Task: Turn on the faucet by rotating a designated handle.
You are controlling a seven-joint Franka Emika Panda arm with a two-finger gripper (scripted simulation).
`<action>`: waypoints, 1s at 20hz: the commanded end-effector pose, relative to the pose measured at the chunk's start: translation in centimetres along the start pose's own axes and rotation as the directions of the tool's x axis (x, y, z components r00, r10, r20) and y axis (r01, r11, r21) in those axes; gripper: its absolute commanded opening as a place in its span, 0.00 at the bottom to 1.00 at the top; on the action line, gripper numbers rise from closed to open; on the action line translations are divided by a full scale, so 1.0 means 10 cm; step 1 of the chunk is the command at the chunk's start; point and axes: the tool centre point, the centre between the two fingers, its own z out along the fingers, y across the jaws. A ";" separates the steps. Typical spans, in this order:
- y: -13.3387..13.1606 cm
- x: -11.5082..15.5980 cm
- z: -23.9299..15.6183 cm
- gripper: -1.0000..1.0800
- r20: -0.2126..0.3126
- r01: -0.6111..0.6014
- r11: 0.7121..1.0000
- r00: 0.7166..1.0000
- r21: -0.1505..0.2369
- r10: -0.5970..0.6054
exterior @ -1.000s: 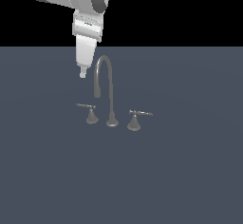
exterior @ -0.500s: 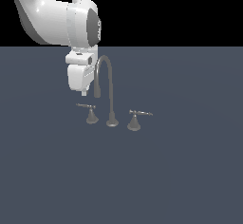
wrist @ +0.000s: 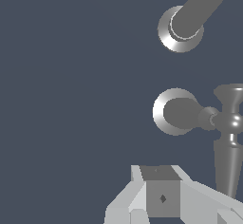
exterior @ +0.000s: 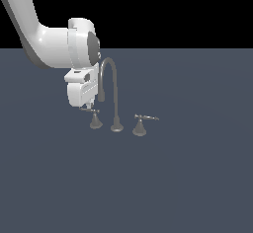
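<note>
The grey faucet (exterior: 115, 95) has a tall arched spout on a round base, with a lever handle on each side. The handle (exterior: 95, 121), the smaller one with a short thin rod, stands on the exterior view's left of the spout. My gripper (exterior: 87, 107) hangs right at that rod's outer end, and its fingers look shut and empty. The white hand hides part of the rod. In the wrist view the handle (wrist: 176, 112) and its rod (wrist: 228, 156) lie just beside my gripper (wrist: 162, 197). The spout base (wrist: 180, 29) is farther off.
The larger cone-based handle (exterior: 140, 127) with its longer lever (exterior: 147, 117) stands on the exterior view's right of the spout. Everything sits on a flat dark blue-grey surface (exterior: 178, 177). My white arm (exterior: 44, 49) reaches in from the upper left.
My hand has come down from above and beside the spout top to the level of the smaller handle's rod. The arm has swung lower and nearer. The faucet parts have not moved.
</note>
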 end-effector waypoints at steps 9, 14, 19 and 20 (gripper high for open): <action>-0.04 -0.01 0.10 0.00 -0.019 -0.038 0.999 0.999 0.020 0.039; 0.10 -0.08 0.10 0.00 -0.019 -0.037 0.999 0.999 0.020 0.038; 0.27 -0.17 0.11 0.00 -0.019 -0.038 0.999 0.999 0.020 0.038; 0.31 -0.19 0.11 0.00 -0.019 -0.038 0.999 0.999 0.020 0.038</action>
